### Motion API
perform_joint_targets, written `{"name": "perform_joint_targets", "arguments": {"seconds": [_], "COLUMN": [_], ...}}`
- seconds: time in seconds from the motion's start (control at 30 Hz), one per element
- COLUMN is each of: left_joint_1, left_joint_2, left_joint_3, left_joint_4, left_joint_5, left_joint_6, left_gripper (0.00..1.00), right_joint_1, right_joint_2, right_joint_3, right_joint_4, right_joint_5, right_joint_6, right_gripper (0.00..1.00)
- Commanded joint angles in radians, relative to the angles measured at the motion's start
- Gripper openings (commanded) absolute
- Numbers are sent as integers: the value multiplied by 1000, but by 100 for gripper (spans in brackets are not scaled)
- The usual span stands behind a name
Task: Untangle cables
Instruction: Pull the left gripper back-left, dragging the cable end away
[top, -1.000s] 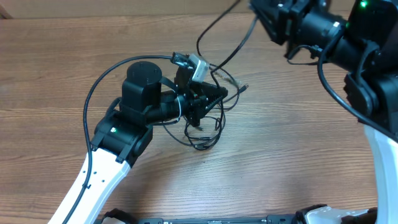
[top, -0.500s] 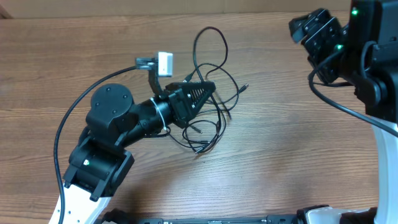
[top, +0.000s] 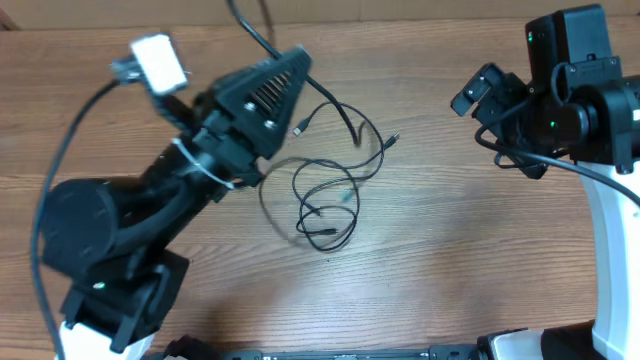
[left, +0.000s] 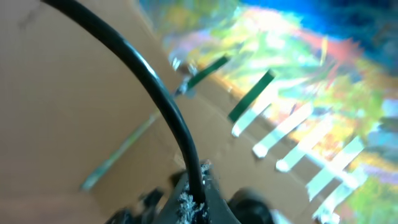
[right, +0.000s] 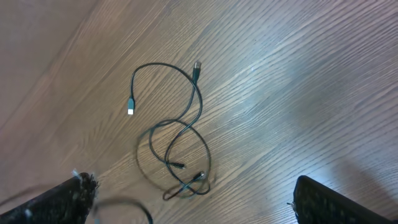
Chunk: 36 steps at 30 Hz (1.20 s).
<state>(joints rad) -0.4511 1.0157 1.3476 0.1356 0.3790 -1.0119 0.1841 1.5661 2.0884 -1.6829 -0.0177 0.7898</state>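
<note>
The left gripper, high up near the overhead camera, was clamped shut on one black cable running out from its tip. The right gripper hung with jaws wide apart, holding nothing. Beneath it the loose cables lay looped on the wood-grain table. Behind stood brown board and a blurred multicoloured panel.

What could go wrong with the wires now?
1. The left gripper has one cable pinched and lifted high. If it is threaded through the loops on the table, pulling might tighten the tangle.
2. The right gripper is open and away from the loops, so nothing holds them down. They could get dragged along.
</note>
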Motion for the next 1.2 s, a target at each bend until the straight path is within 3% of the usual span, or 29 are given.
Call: {"name": "perform_joint_targets", "arguments": {"seconds": [0.0, 0.23, 0.6, 0.83, 1.03, 1.07, 1.17], "left_joint_1": [0, 0, 23, 132, 330, 417, 545], "left_joint_2": [41, 137, 382, 546, 653, 676, 693], "left_joint_3": [100, 131, 131, 148, 148, 148, 148], "left_joint_4": [8, 13, 301, 397, 392, 389, 307], "left_joint_5": [-102, -223, -404, -463, -428, -394, -333], "left_joint_6": [26, 25, 26, 37, 209, 292, 379], "left_gripper": [4, 4, 4, 4, 4, 4, 4], "right_joint_1": [0, 0, 0, 0, 0, 0, 0], "right_joint_2": [0, 0, 0, 0, 0, 0, 0], "right_joint_3": [6, 6, 6, 6, 6, 6, 6], "right_joint_4": [5, 5, 5, 5, 5, 5, 5], "right_joint_5": [17, 17, 17, 17, 17, 17, 17], "right_joint_6": [-10, -10, -10, -10, -10, -10, -10], "right_gripper": [100, 100, 100, 100, 100, 100, 100]}}
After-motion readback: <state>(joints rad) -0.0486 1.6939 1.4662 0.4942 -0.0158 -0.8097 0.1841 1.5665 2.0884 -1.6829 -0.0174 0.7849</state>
